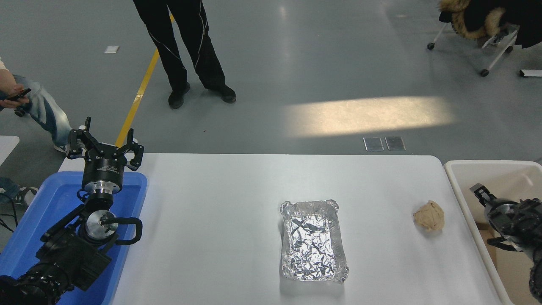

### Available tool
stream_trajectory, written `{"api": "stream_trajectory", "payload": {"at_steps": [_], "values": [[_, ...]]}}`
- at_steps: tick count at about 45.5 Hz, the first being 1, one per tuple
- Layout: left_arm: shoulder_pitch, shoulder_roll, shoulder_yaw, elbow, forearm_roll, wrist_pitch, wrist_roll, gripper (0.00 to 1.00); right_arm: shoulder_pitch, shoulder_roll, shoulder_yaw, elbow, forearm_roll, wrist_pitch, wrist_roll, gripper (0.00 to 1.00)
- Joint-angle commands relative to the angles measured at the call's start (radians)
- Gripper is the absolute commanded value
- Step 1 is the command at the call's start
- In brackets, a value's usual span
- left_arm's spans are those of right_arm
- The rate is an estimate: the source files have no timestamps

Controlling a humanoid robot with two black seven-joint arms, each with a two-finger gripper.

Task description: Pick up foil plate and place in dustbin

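On the white worktop, right of centre and toward the near edge, the foil plate lay flat and untouched, its open side up. A tan paper ball sat well apart to its right, close to the right edge. Beyond that edge stood the dustbin, and the right gripper hung over it, away from the plate; its fingers were spread apart. The left gripper was parked at the far left above a blue bin, its fingers spread apart and holding nothing. By the look of it, nothing of the task was done: the plate was yet to be reached, gripped, lifted, carried right and dropped in the dustbin. A person's legs stood on the floor beyond the far side.
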Motion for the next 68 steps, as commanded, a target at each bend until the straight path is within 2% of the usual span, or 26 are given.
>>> {"api": "stream_trajectory", "payload": {"at_steps": [1, 13, 23, 35, 38, 41, 48, 57, 61, 68], "values": [[-0.003, 0.002, 0.002, 0.0, 0.001, 0.003, 0.007, 0.99, -0.037, 0.022, 0.051, -0.03, -0.002, -0.038, -0.013, 0.9], [-0.003, 0.003, 0.01, 0.0, -0.002, 0.0, -0.002, 0.99, -0.041, 0.019, 0.049, -0.031, -0.005, -0.038, -0.013, 0.9], [-0.003, 0.003, 0.01, 0.0, -0.002, 0.0, -0.002, 0.99, -0.04, 0.013, 0.049, -0.031, -0.068, -0.038, -0.013, 0.9], [-0.003, 0.003, 0.01, 0.0, -0.002, 0.0, -0.002, 0.99, -0.02, -0.028, 0.028, -0.017, -0.071, -0.021, -0.01, 0.93], [-0.003, 0.003, 0.01, 0.0, -0.001, 0.0, -0.002, 0.99, 0.015, -0.036, 0.026, 0.012, -0.074, -0.014, -0.007, 0.96], [-0.003, 0.003, 0.01, 0.0, -0.001, 0.0, -0.002, 0.99, 0.072, -0.057, 0.025, 0.096, -0.075, -0.007, -0.005, 0.96], [-0.003, 0.003, 0.01, 0.0, -0.001, 0.0, -0.002, 0.99, 0.326, -0.211, 0.023, 0.456, -0.149, -0.015, -0.002, 0.96], [-0.003, 0.003, 0.01, 0.0, 0.001, 0.0, -0.002, 0.99, 0.661, -0.398, -0.009, 0.855, -0.425, -0.006, -0.011, 0.97], [-0.003, 0.003, 0.012, 0.0, 0.001, 0.0, -0.002, 0.99, 0.813, -0.43, -0.127, 1.001, -0.486, 0.008, -0.01, 0.99], [-0.003, 0.003, 0.01, 0.0, -0.001, 0.0, -0.002, 0.99, 1.136, -0.427, -0.336, 1.265, -0.496, 0.068, -0.002, 0.99]]}}
